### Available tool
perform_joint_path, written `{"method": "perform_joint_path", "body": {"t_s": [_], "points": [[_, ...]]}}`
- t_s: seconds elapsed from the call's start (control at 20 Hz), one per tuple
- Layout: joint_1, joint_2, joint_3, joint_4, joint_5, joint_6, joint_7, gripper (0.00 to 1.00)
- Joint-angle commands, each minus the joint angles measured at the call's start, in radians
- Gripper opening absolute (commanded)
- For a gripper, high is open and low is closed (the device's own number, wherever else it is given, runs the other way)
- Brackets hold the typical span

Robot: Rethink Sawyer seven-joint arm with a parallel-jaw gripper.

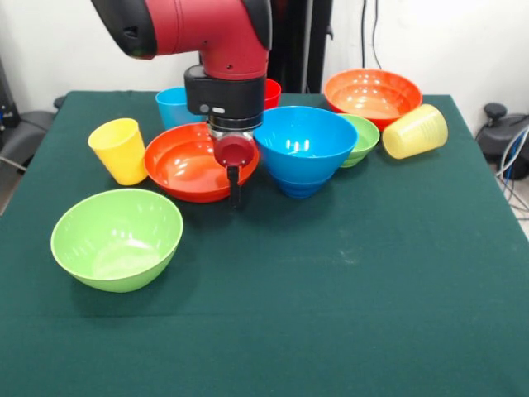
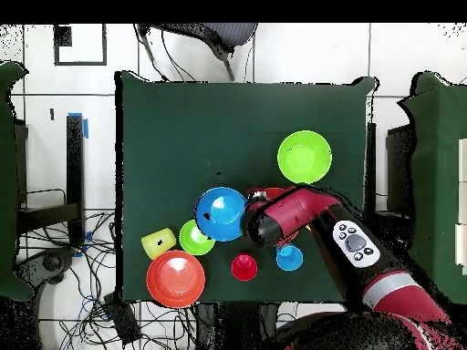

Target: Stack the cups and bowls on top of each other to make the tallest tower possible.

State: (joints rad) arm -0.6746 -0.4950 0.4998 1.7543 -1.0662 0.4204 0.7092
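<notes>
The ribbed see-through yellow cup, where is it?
In the front view the ribbed pale yellow plastic cup lies on its side at the right, beside the far wide orange-red bowl and the small green bowl.

From above, the dark green tabletop (image 2: 182,128) carries a big green bowl (image 2: 305,156) set apart from the rest. The big blue bowl (image 2: 221,213) sits beside the small green bowl (image 2: 194,237) and a pale yellow cup (image 2: 158,242) lying on its side. An orange-red bowl (image 2: 175,278), red cup (image 2: 243,266) and light blue cup (image 2: 289,257) stand nearby — the red arm (image 2: 301,211) covers a second orange-red bowl (image 2: 260,193).
</notes>
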Motion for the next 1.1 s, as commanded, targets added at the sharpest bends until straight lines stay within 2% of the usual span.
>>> {"method": "perform_joint_path", "body": {"t_s": [0.05, 0.25, 0.3, 0.65, 0.7, 1.1], "points": [[-0.024, 0.074, 0.045, 0.014, 0.072, 0.098, -0.029, 1.0], [-0.027, 0.051, 0.049, 0.019, 0.099, 0.135, -0.075, 1.0], [-0.03, 0.048, 0.049, 0.019, 0.11, 0.136, -0.082, 0.0], [-0.061, 0.021, 0.088, 0.048, 0.167, 0.17, -0.107, 0.0], [-0.079, 0.024, 0.09, 0.045, 0.168, 0.172, -0.119, 0.0], [-0.106, 0.013, 0.109, 0.063, 0.171, 0.181, -0.134, 0.0]]}}
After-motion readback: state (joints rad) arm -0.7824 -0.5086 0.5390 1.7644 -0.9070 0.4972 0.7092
